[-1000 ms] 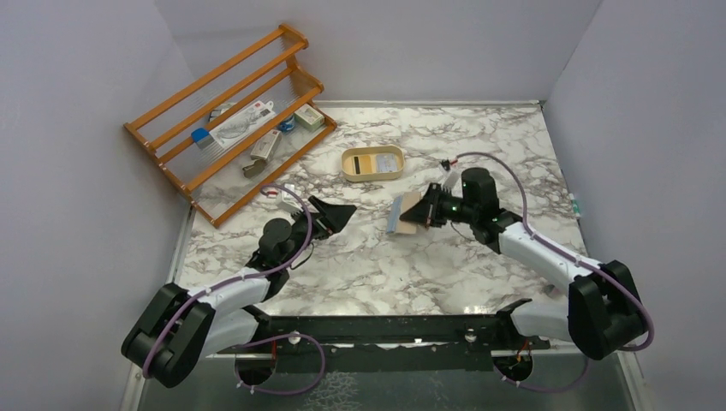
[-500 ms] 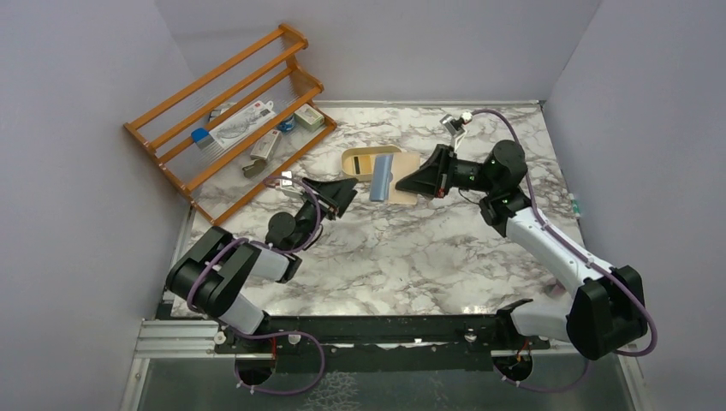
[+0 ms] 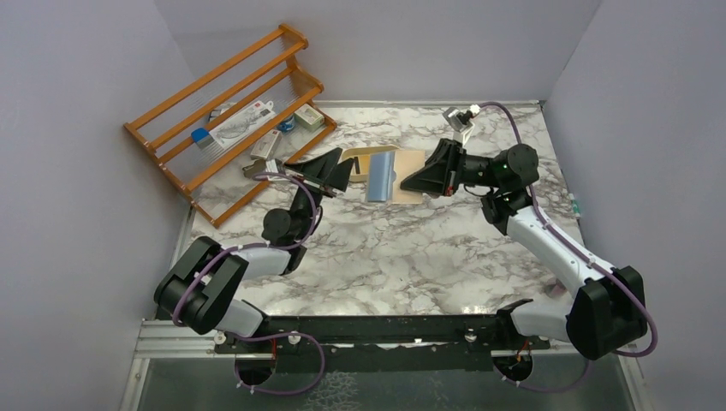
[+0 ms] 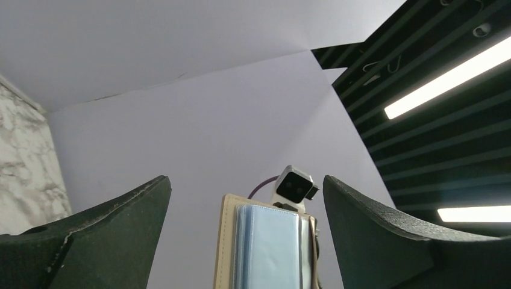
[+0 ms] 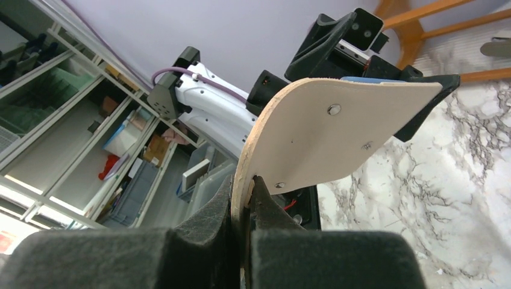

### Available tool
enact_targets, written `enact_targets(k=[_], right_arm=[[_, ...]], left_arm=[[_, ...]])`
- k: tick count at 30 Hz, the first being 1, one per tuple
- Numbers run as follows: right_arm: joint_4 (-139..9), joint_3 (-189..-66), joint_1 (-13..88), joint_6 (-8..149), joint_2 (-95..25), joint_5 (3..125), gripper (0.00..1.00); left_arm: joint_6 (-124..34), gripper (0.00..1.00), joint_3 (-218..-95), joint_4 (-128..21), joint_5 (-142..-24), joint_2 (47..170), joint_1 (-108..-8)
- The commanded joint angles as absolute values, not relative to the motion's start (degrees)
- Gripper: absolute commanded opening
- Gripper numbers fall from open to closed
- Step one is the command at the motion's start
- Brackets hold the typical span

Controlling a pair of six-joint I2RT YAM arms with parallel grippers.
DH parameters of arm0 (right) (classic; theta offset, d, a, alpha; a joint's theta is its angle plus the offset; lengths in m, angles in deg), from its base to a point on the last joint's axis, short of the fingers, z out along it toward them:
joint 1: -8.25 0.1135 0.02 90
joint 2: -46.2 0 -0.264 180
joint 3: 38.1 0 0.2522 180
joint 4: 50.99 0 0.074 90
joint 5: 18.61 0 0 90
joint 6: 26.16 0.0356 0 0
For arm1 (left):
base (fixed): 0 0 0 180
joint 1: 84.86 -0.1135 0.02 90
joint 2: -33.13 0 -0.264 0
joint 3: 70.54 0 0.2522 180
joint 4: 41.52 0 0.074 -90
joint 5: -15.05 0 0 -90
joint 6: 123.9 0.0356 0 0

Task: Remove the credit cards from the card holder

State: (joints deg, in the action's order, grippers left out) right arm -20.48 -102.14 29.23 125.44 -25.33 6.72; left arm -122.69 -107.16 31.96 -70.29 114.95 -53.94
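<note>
My right gripper (image 3: 409,182) is shut on one edge of the tan card holder (image 3: 404,174), which hangs open in the air over the back of the table. Light blue credit cards (image 3: 380,175) sit in its pockets, facing my left gripper (image 3: 336,171). That gripper is open and level with the holder, a short gap to its left. In the left wrist view the credit cards (image 4: 268,250) and the card holder's tan edge (image 4: 224,241) show between the spread fingers, apart from both. In the right wrist view the card holder's plain back (image 5: 337,141) fills the middle, pinched at my right gripper (image 5: 244,186).
An oval cream-yellow tray (image 3: 360,152) lies on the marble table just behind the held holder, partly hidden by it. A wooden rack (image 3: 227,111) with small items leans at the back left. Grey walls enclose the table on three sides.
My right gripper has lifted the card holder up and back, turning its card side to the left. My left gripper has risen and swung towards the back, ending beside the holder.
</note>
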Motion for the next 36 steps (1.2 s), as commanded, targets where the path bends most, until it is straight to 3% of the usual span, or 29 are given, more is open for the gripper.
enact_targets(k=[1, 17, 28, 36], right_arm=[[-11.04, -104.74, 28.92, 130.98, -25.95, 4.64, 0.01], [-1.58, -105.86, 28.96, 135.68, -30.58, 5.6, 0.01], [-9.79, -102.82, 28.93, 129.3, -27.4, 5.56, 0.01], [-8.58, -101.17, 28.92, 129.42, -28.07, 5.78, 0.01]], left_arm=[[-126.13, 0.96, -109.6, 47.04, -64.77, 115.68, -51.01], [-128.08, 0.95, -114.25, 46.71, -57.82, 117.87, -40.83], [-125.23, 0.94, -112.0, 40.84, -54.46, 111.51, -40.21], [-126.43, 0.78, -112.43, 39.33, -54.72, 110.49, -40.21]])
